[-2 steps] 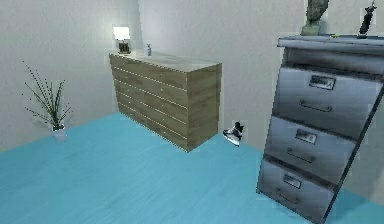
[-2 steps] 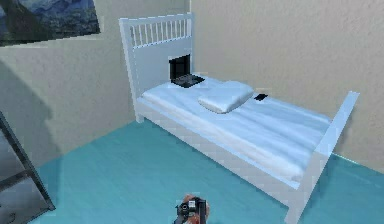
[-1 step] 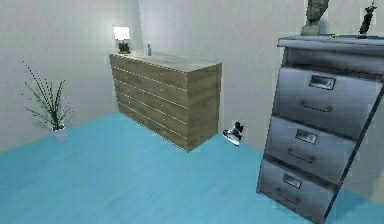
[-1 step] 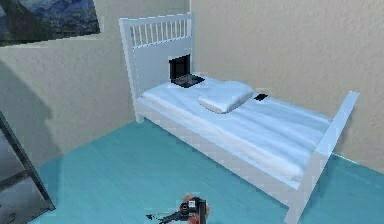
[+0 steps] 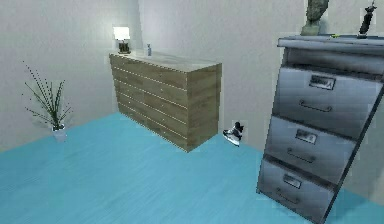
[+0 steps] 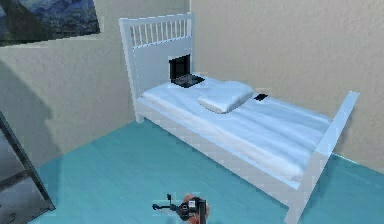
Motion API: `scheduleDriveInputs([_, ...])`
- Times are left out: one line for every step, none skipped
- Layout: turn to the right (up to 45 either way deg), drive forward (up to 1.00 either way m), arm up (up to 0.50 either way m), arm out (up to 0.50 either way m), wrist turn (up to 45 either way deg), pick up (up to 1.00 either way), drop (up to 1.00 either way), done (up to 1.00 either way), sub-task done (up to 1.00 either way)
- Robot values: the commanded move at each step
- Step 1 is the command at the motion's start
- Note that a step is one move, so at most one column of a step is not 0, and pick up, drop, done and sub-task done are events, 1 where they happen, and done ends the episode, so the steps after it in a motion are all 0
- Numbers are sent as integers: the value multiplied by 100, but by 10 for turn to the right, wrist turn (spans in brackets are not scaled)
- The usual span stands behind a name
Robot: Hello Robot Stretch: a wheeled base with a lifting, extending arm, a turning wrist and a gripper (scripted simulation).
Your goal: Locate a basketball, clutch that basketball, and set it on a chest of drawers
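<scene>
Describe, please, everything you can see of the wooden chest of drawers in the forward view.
The wooden chest of drawers is a long, low brown unit with fronts of horizontal planks and a paler flat top. It stands upright on the blue floor, its back to the wall. A lit lamp and a small bottle-like thing stand on its far end. No drawer looks pulled out.
</scene>
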Motion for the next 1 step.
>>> scheduleDriveInputs([0,0,0,0,450,0,0,0,0])
